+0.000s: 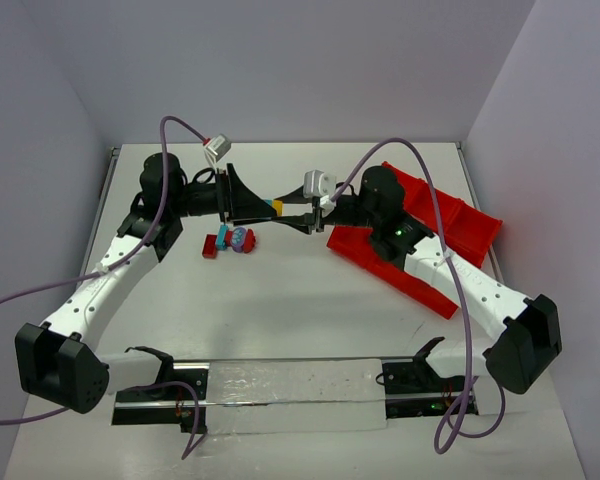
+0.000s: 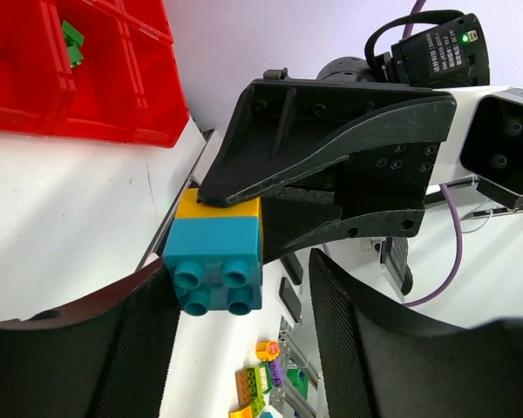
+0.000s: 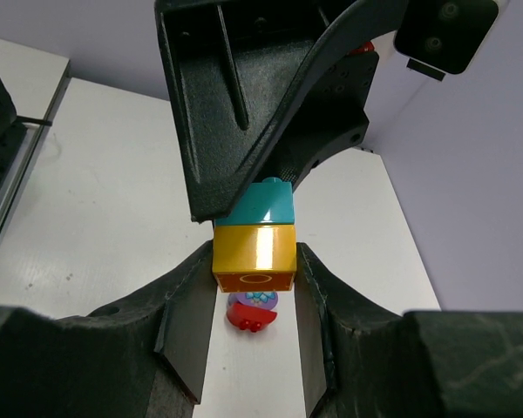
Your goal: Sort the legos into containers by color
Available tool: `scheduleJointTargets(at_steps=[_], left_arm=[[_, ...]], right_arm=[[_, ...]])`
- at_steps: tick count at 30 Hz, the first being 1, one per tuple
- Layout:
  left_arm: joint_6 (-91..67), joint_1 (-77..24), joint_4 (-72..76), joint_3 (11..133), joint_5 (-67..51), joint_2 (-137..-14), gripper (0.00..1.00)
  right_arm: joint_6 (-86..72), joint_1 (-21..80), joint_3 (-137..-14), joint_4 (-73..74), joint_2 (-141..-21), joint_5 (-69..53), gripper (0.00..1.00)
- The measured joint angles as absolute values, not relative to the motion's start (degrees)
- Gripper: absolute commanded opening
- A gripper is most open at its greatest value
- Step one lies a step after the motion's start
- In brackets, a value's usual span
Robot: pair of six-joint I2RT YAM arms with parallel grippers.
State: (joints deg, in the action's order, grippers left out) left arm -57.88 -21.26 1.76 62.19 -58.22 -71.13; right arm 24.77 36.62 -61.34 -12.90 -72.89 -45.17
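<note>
The teal brick and the yellow brick are pressed together into one short stack. It is held in the air over the table, between the two grippers at mid-table. The stack's long axis lies level along the line from one gripper to the other. Its teal end points to the left arm and its yellow end to the right arm. The teal brick's four round studs face the left wrist camera.

The right gripper is clamped on the yellow brick, with a finger pressed flat against each side. The left gripper straddles the teal brick with its jaws a little wider than the brick. One pad lies at the brick's side, while a strip of table shows between the brick and the other pad.

Just below and left of the stack in the top view, loose bricks in red, teal and purple lie bunched on the table. The red tray sits to the right, under the right arm. A green brick lies in one of its compartments.
</note>
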Motion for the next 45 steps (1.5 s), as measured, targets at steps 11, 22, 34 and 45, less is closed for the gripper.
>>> scheduleJointTargets(at_steps=[11, 22, 34, 45], left_arm=[[-57.4, -20.29, 1.23, 62.19, -58.2, -71.12, 0.74], [-55.77, -19.69, -1.02, 62.5, -57.7, -71.0, 0.58], [-56.36, -19.38, -1.41, 62.48, -57.25, -71.07, 0.0], [-56.27, -19.38, -1.52, 62.48, -57.28, -71.07, 0.3]], right_arm=[[25.63, 36.03, -61.32, -11.43, -72.5, -44.75, 0.0], [26.15, 35.4, -61.25, -9.95, -72.31, -44.74, 0.0], [26.75, 35.2, -61.52, -10.06, -72.05, -45.54, 0.0], [27.77, 35.2, -61.56, -9.63, -72.05, -45.67, 0.0]])
